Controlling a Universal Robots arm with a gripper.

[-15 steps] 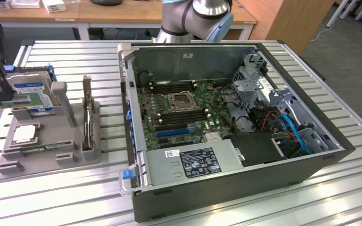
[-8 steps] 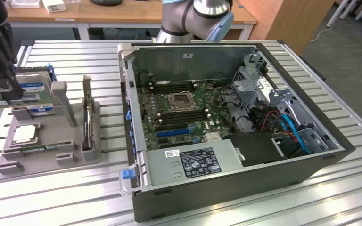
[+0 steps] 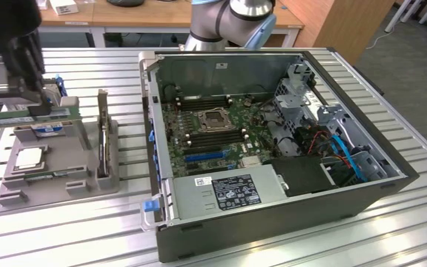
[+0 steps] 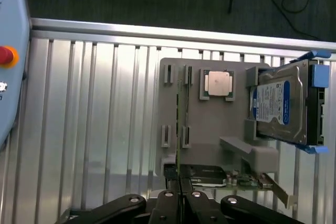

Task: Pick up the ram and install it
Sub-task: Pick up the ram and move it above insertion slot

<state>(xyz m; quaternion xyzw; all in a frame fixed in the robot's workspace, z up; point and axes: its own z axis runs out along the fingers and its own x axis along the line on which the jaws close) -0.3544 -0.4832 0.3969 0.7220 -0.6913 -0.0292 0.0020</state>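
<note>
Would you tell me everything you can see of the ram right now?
The ram is a long, thin green circuit board with a pale label on its face. It stands on its long edge, level, and looks lifted just above the grey holder, beside the open case. The gripper is shut on it, clamping both faces; nothing else visibly touches it. In the wrist view it appears edge-on, as a thin line.

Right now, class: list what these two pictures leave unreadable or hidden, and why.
ram chips: wrist view, stick seen edge-on.
pincer body: exterior view, cut by the left edge.
hard drive label text: wrist view, too small.
motherboard slot latches: exterior view, too small.
</note>
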